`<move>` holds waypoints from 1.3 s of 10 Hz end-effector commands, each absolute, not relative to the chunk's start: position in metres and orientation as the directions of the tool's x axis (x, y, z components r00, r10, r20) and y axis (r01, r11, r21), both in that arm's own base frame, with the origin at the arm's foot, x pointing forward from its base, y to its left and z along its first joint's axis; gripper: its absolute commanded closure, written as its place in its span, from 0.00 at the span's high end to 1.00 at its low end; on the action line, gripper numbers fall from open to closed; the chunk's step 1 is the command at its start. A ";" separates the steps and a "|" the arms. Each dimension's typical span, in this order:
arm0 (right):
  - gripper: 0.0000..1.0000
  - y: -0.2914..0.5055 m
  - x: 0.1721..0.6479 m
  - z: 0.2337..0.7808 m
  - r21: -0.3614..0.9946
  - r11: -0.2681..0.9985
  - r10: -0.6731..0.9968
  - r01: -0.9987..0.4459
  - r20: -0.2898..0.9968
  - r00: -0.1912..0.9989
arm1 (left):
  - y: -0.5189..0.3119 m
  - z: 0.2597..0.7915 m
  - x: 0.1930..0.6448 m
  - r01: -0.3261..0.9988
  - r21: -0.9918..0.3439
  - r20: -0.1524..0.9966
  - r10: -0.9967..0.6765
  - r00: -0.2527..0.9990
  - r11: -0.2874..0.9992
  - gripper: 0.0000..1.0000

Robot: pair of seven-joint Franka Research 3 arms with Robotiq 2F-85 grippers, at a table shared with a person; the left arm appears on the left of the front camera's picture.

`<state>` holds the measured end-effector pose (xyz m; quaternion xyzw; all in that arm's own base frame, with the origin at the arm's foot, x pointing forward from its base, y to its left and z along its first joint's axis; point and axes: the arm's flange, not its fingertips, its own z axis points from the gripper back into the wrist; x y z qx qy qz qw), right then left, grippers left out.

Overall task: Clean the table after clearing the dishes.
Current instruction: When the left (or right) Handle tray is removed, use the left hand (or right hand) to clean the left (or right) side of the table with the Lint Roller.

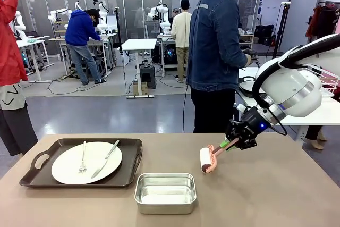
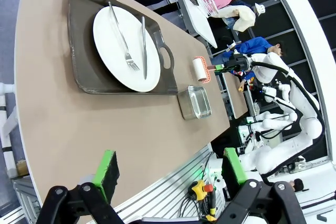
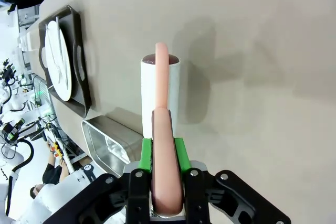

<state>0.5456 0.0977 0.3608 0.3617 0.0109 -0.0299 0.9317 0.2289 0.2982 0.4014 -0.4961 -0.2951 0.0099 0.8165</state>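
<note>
Right tool (image 3: 161, 153) partly hides roller handle (image 3: 160, 121)

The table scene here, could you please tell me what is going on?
The right gripper is shut on the pink handle of a lint roller, its white roll low at the table; contact is hard to tell. The left gripper hangs open and empty. One tray with a plate, fork and knife sits on the left, a steel pan beside it. A person stands at the far side.
</note>
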 end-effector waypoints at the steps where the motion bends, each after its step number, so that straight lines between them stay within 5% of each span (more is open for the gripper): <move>1: 0.21 0.107 0.548 0.349 0.673 0.736 -0.063 0.072 -0.037 0.997 | 0.299 0.402 0.226 0.298 -0.814 0.489 0.311 0.815 0.498 1.00; 6: 0.21 0.049 0.534 0.294 0.630 0.766 -0.105 0.128 -0.075 0.992 | 0.299 0.402 0.226 0.298 -0.814 0.489 0.311 0.815 0.498 1.00; 13: 0.21 -0.073 0.518 0.302 0.405 0.906 -0.121 0.121 -0.026 0.992 | 0.299 0.402 0.226 0.298 -0.814 0.489 0.311 0.815 0.498 1.00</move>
